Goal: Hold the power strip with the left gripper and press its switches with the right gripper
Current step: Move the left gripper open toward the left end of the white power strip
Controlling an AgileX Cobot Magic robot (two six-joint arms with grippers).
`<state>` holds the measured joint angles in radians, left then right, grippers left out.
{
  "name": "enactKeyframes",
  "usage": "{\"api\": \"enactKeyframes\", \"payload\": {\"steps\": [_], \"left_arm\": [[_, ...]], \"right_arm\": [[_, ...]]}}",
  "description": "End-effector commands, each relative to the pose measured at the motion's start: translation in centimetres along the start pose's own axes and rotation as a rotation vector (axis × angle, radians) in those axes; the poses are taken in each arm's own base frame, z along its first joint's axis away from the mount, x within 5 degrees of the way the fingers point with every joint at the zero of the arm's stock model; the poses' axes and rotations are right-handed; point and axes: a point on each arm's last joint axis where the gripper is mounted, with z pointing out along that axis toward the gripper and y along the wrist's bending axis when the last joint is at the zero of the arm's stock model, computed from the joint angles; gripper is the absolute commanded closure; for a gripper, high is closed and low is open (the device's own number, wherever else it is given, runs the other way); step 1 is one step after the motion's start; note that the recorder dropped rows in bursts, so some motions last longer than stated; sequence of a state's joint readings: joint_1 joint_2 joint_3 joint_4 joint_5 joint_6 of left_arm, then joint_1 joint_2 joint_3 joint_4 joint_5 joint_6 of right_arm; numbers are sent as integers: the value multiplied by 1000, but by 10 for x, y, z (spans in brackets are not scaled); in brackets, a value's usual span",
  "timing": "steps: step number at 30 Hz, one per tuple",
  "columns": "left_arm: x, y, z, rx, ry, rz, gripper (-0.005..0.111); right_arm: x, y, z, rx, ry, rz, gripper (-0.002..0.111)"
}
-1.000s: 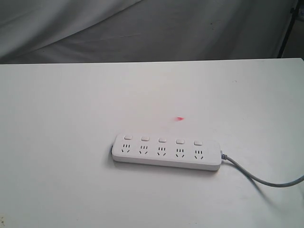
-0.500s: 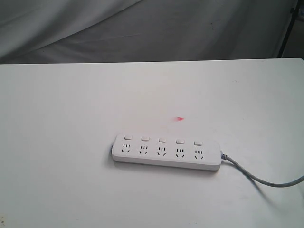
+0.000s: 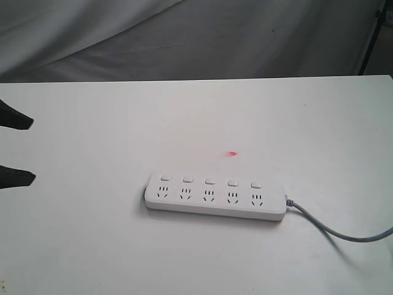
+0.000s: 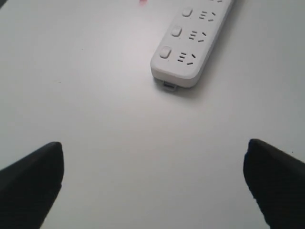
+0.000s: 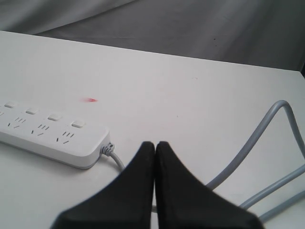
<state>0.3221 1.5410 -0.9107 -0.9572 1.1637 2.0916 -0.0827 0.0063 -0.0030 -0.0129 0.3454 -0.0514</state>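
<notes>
Three views here, and each one gives you something the others don't.

Exterior view: the power strip lies flat on the white desk, a bit right of the middle and toward the near side, running left to right. Its five switches sit along the far edge, with the outlets in a row nearer. The grey cord leaves the right end and curves off the right side of the picture. There's a small red spot on the desk just beyond the strip, not touching it. Only two black tips of the left end effector poke in at the left edge. They're spread wide with nothing between them, well apart from the strip. The right end effector doesn't show in this view at all.

Left wrist view: the left end effector is just as wide open over bare desk. You also get the strip's left end close up, with a little grey bit low on the end face. Can't tell what that is.

Right wrist view: the right end effector is pressed together, tips touching, pinching nothing. It's near the strip's cord end but clear of it. Here the cord doubles back in a few runs, which the exterior view cuts off.
</notes>
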Motion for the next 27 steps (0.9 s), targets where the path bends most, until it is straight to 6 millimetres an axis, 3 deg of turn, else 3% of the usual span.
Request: {"api": "enactKeyframes", "payload": {"steps": [1, 10, 18, 27], "left_arm": [[7, 15, 28, 77, 8, -5, 12], [10, 34, 71, 193, 16, 16, 12], [-1, 29, 105, 236, 86, 108, 12], [-8, 24, 113, 265, 90, 140, 12]], "right_arm": [[1, 0, 0, 5, -3, 8, 108], [1, 0, 0, 5, -3, 8, 108], [1, 0, 0, 5, -3, 8, 108], [1, 0, 0, 5, -3, 8, 108]]}}
